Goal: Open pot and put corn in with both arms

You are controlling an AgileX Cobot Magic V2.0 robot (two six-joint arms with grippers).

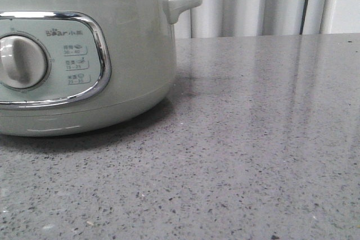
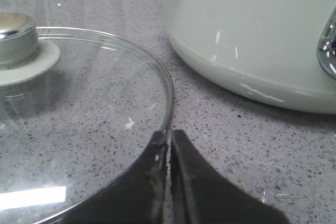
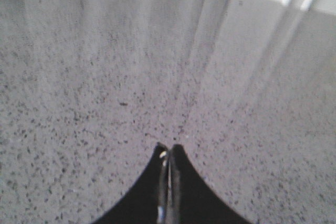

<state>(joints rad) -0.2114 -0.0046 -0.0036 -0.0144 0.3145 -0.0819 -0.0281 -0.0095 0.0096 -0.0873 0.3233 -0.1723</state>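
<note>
Grey speckled stone makes up the table [image 1: 264, 155], and on it we see the pot [image 1: 135, 54] standing close to the front camera, pale grey-green with a steel rim, a stubby side handle [image 1: 181, 5] and a chrome-framed panel carrying a beige dial [image 1: 21, 61]. From this low view we cannot see into the pot, and no lid sits on its rim.

In the left wrist view our left claw [image 2: 169, 139] has its dark fingers pressed together, clenched with nothing between the tips. A glass lid [image 2: 84, 124] lies flat on the table right at the tips, its metal edge touching or almost touching them, its round knob [image 2: 16, 40] well beyond the claw. The pot's lower wall [image 2: 262, 40] stands near the claw on the other side, apart from the lid.

In the right wrist view our right claw [image 3: 169, 153] is likewise clenched, tips closed on nothing, with only table ahead of it.

We cannot find the corn in any view, so we cannot tell where it is
</note>
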